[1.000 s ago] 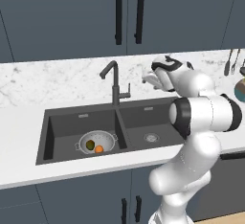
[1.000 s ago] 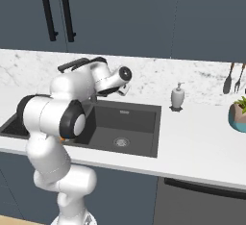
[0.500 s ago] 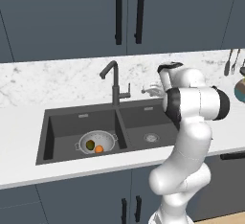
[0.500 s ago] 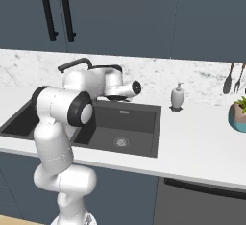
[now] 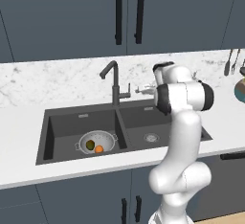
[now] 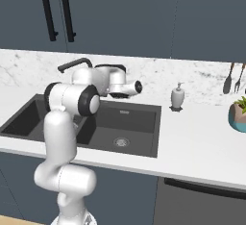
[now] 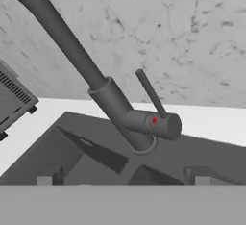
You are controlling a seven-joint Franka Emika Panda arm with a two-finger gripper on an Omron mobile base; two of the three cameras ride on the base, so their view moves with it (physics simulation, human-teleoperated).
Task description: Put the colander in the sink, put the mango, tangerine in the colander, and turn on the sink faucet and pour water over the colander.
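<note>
The colander [image 5: 96, 141] sits in the left basin of the sink [image 5: 48, 125], with the mango [image 5: 90, 145] and the tangerine [image 5: 99, 149] inside it. The black sink faucet [image 5: 114, 82] stands behind the divider between the basins, its spout angled left. My gripper [image 5: 140, 91] hovers just right of the faucet's side lever [image 5: 126, 94], open and holding nothing. In the hand view the faucet [image 7: 111, 101] and its thin lever [image 7: 151, 94] are close ahead, between and above my spread fingertips [image 7: 49, 179]. In the right base view my arm covers most of the faucet [image 6: 73, 65].
A white soap dispenser [image 6: 178, 97] stands on the counter right of the sink [image 6: 144, 123]. A potted plant [image 6: 239, 116] and hanging utensils [image 6: 232, 78] are at the far right. Dark cabinets with black handles [image 5: 128, 13] hang above the marble backsplash.
The hand has swung left and down from above the right basin toward the faucet's lever. The fingers stay wide apart. The colander and the fruit have not moved.
</note>
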